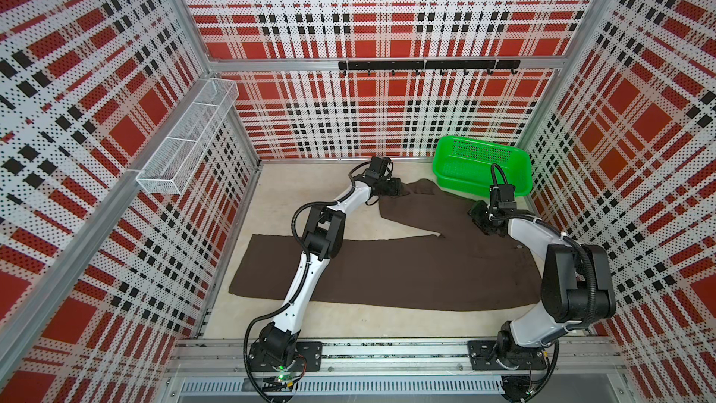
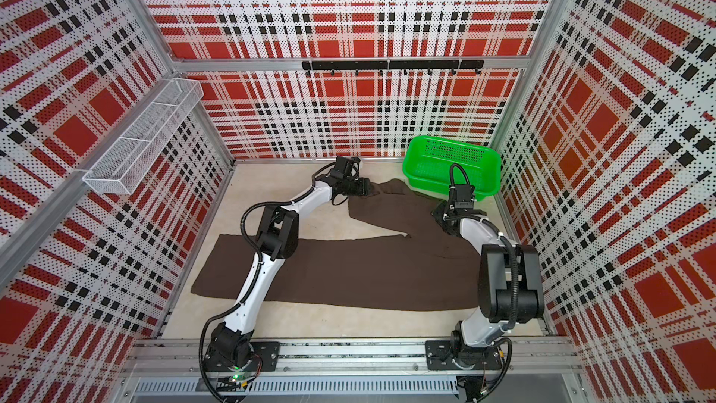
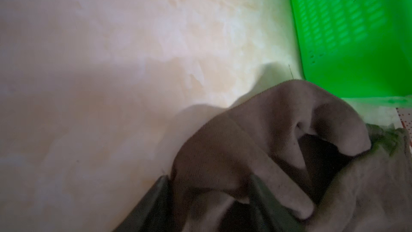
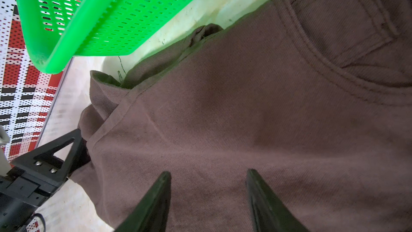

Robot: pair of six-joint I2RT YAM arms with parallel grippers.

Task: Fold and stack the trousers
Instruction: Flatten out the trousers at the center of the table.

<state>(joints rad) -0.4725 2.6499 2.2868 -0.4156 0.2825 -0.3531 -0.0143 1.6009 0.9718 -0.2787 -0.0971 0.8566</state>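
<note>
Trousers [image 1: 387, 269] flat on tabletop [image 1: 310, 195], legs splayed in a V. One leg runs across lower-mid frame, cuff at the left. The other angles up to top centre, waist end at the right. Not folded yet. Step in hand, I judge: pick up the far cuff for the 1st fold, leg over leg. Left claw [image 1: 393, 188] is at that cuff. Left wrist view shows a raised hump of cloth filling the gap between its fingers [image 3: 161, 197]; can't tell if it's pinched or only straddled. Right claw [image 4: 208, 171] has its jaws apart, tips held above the flat cloth by the waist, nothing between them. Next move prob. needs a firm pinch on both cuff layers, then a low carry down-left to the other cuff, w/ the right side pinning the waist so the cloth doesn't drag. Top views give the whole layout, but the jaws are hidden under the wrists. Only the right wrist view shows the pocket seam [image 4: 334, 30] and waistband edge. Green basket [image 3: 345, 30] is just beside the far leg, in both wrist views.
</note>
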